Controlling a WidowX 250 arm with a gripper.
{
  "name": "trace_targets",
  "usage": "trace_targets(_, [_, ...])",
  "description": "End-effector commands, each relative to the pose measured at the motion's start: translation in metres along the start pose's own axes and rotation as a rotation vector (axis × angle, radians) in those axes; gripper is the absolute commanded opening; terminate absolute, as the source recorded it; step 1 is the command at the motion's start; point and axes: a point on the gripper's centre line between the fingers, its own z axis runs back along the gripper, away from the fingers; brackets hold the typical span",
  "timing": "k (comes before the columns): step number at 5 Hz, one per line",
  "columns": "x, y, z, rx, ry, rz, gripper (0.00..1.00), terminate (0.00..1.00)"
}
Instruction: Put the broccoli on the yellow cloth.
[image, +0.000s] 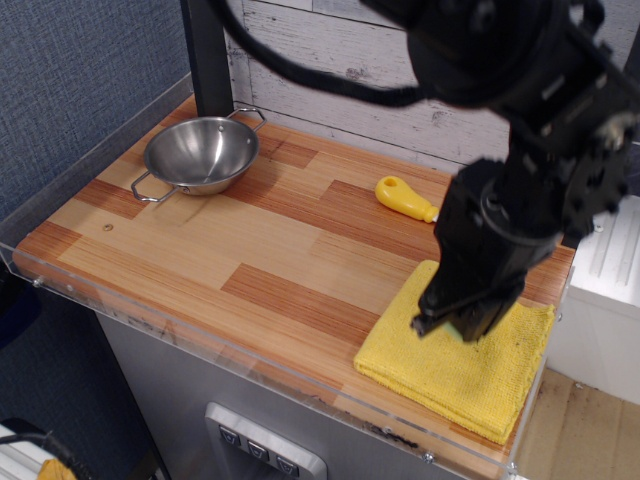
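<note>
Your claw is down over the yellow cloth, clamped on the broccoli with only a pale green sliver showing, knife just behind the cloth, steel bowl well apart.

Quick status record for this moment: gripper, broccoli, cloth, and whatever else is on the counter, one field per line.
gripper: low over the yellow cloth, jaws closed around a pale green lump
broccoli: mostly hidden between the jaws, only a sliver shows; contact with the cloth cannot be told
yellow cloth: folded, at the counter's front right corner
steel bowl: empty, upright, back left
knife: yellow handle visible behind the cloth, blade hidden by the arm
task state: broccoli above cloth, not yet released
</note>
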Motion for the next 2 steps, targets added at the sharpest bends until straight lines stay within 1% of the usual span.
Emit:
trace_targets(1, [0.0116,0.0182,0.0060,0.016,-0.022,0.061,1.00,0.00])
trace_targets(2, [0.0146,0.0202,0.0065,0.036,-0.029,0.107,1.00,0.00])
